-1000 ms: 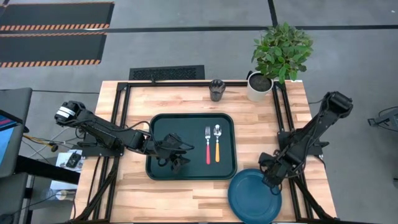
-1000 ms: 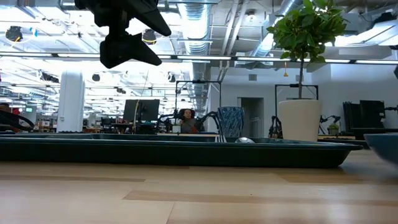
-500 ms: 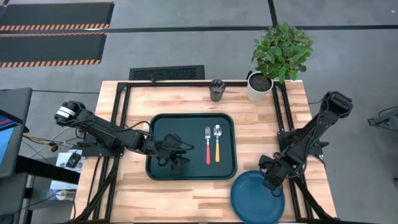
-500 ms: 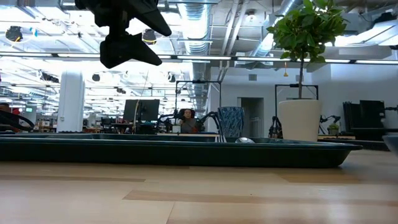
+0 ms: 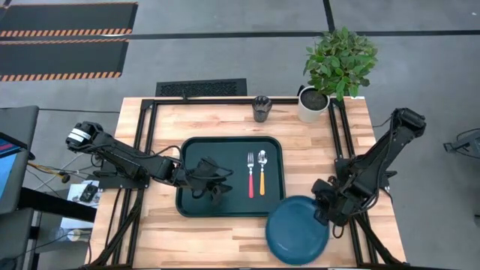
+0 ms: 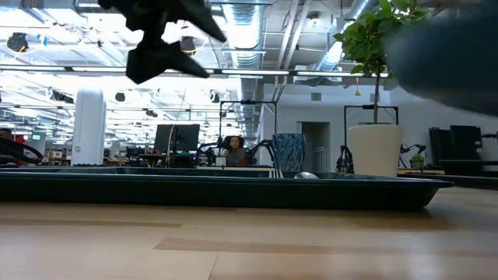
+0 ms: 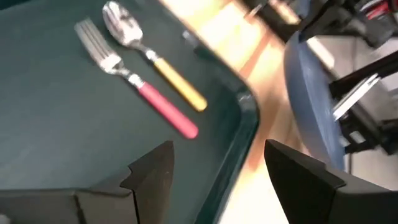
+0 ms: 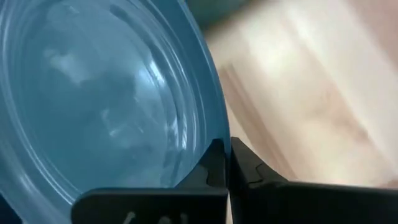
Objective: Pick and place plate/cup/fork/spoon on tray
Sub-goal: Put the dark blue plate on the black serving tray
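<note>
right gripper [image 5: 324, 212]: fingers clenched on the rim of the plate [image 5: 297, 229], which is held clear of the table [image 5: 225, 240] near its front edge, just right of the tray's front right corner. left gripper [image 5: 218, 187]: fingers released, holding nothing, positioned above the tray [image 5: 196, 150] left of the cutlery. the fork [image 5: 250, 175] and the spoon [image 5: 262, 172] lie side by side on the right half of the tray. the cup [image 5: 261, 108] stands at the table's far edge, left of a potted plant [image 5: 337, 64]

No legible text or labels anywhere.
</note>
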Tool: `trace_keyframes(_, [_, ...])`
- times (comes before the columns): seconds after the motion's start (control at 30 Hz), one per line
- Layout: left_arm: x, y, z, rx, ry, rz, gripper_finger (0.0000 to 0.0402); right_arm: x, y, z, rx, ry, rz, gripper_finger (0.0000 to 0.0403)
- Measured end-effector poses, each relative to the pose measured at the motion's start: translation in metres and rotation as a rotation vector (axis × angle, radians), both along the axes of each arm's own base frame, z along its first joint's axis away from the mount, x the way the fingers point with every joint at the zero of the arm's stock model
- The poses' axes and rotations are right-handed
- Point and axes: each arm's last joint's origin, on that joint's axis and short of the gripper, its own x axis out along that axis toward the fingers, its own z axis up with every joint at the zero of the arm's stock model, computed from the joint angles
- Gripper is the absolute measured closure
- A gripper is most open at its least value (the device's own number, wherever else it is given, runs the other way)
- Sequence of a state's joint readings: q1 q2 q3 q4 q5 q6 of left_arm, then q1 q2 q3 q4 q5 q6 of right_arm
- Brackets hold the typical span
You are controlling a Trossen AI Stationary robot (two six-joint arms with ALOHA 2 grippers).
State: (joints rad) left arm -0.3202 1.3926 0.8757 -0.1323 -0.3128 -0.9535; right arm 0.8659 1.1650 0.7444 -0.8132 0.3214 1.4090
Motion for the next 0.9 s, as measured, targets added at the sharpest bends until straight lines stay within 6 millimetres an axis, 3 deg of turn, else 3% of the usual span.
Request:
trace_keyframes(0.33, [0.011, -0.003, 0.019, 0.087, -0.219, -0.068, 0.0164, 0.027, -0.013, 0.040, -0.077, -0.198, -0.192, 0.0396])
trace_keyframes(0.53, [0.011, -0.001, 0.021, 0.165, -0.235, -0.040, 0.0164, 0.040, -0.029, 0.044, -0.144, -0.230, -0.249, 0.0397])
trace_keyframes(0.9, [0.012, -0.001, 0.022, 0.138, -0.247, -0.018, 0.0164, 0.059, -0.055, 0.047, -0.268, -0.265, -0.273, 0.0393])
